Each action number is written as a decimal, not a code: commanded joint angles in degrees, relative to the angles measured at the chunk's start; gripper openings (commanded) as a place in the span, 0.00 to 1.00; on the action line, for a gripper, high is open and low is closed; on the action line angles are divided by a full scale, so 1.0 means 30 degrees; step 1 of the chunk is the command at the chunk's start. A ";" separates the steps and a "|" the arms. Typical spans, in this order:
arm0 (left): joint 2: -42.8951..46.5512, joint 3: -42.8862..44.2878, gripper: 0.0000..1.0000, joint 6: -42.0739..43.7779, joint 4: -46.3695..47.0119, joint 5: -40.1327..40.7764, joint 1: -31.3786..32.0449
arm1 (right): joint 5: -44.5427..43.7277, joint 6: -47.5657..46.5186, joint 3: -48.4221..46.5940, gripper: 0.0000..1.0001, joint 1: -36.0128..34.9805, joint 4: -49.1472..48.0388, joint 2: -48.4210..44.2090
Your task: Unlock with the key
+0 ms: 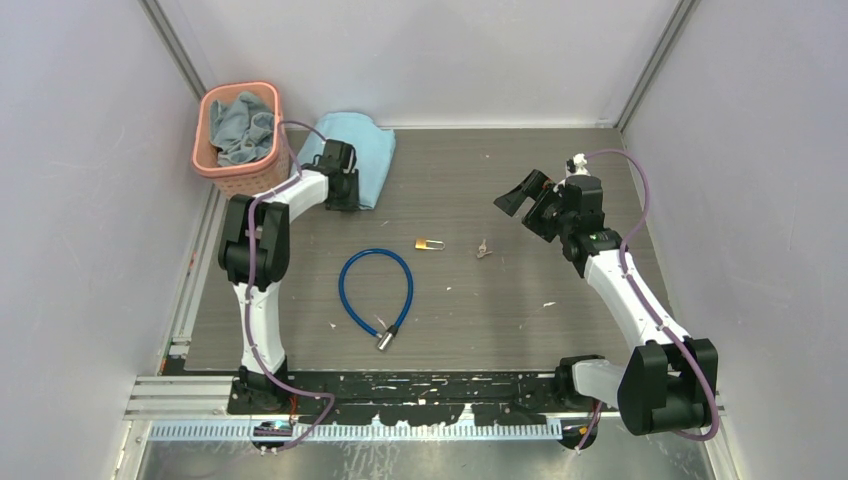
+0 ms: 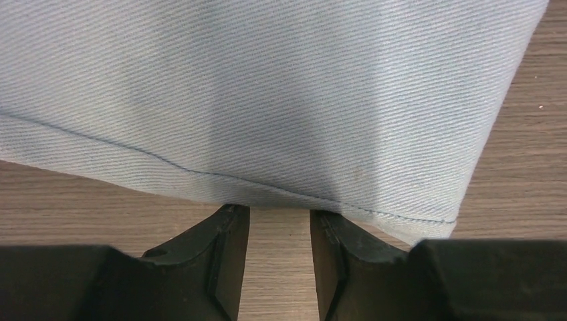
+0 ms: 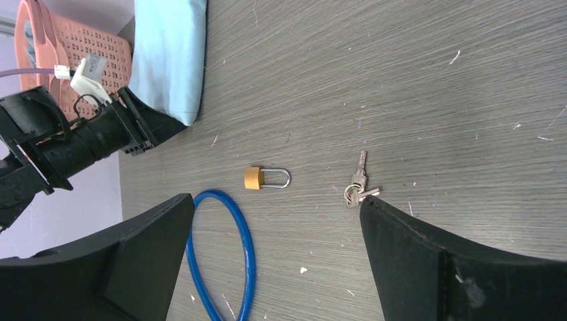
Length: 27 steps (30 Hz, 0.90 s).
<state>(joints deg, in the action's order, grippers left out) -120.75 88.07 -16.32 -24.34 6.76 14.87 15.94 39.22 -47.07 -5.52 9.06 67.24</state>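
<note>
Right claw fingers frame the right wrist view, spread wide with nothing between them. Beyond them on the table lies the key, a small silvery one on a ring with another, flat on the wood and untouched. In the top view the key sits near the table's middle, well apart from the right claw, which hovers farther back and to the right. Just to the key's left lies the padlock, brass with a silver shackle, on its side and apart from the key. Nearer the arms, the blue cable forms a loop, its metal end pointing toward the near edge.

At the far left, the left claw is down at the hem of a blue cloth. Its wrist view shows the left claw partly apart, bare table in the gap, the cloth just past the tips. A pink basket holding grey cloth stands in the corner.
</note>
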 commanded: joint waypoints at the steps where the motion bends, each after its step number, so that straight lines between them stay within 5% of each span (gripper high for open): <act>1: 0.0025 0.0567 0.40 -0.0345 0.0203 -0.1083 0.0039 | 0.0437 0.0160 -0.0160 1.00 -0.0061 -0.0896 -0.0077; 9: -0.0844 0.1772 0.39 -0.0661 -0.0524 0.0234 0.0081 | 0.0632 0.0256 -0.0101 1.00 -0.0065 -0.1117 0.0078; 27: -0.0044 0.1316 0.15 -0.1065 -0.0790 0.0902 0.0267 | 0.0867 0.0402 0.0015 1.00 -0.0093 -0.1523 0.0274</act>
<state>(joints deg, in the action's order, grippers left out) -123.39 92.82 -19.25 -27.90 8.80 15.31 17.54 39.83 -46.92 -5.52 7.73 67.92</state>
